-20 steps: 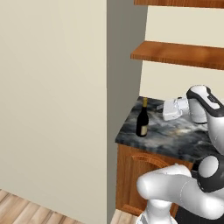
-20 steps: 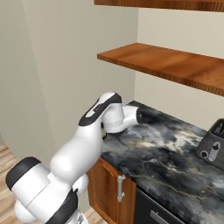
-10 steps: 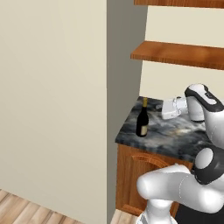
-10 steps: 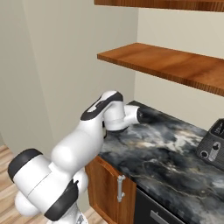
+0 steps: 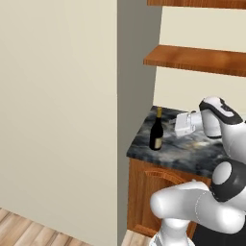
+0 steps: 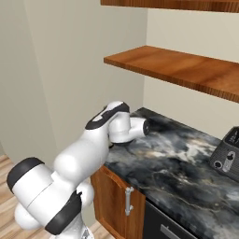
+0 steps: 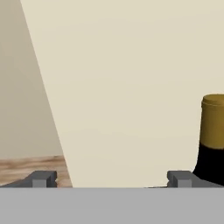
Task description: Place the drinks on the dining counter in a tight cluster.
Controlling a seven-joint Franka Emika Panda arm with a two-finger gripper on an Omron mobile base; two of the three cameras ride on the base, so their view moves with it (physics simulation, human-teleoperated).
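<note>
Tall dark wine bottle (image 5: pixel 156 131), yellow cap, pale label low on its body, standing upright. Sits on the black-and-grey marbled surface (image 5: pixel 168 151) near the left front corner, just beside the grey wall edge. In the hand view the wine bottle's yellow-capped neck and dark shoulder (image 7: pixel 213 144) show at the right edge, upright, against a beige wall. Nothing touching the bottle.

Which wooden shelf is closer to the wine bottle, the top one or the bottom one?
The bottom wooden shelf, hanging just above the wine bottle on the marbled worktop. The top shelf sits higher, at the picture's upper edge.
</note>
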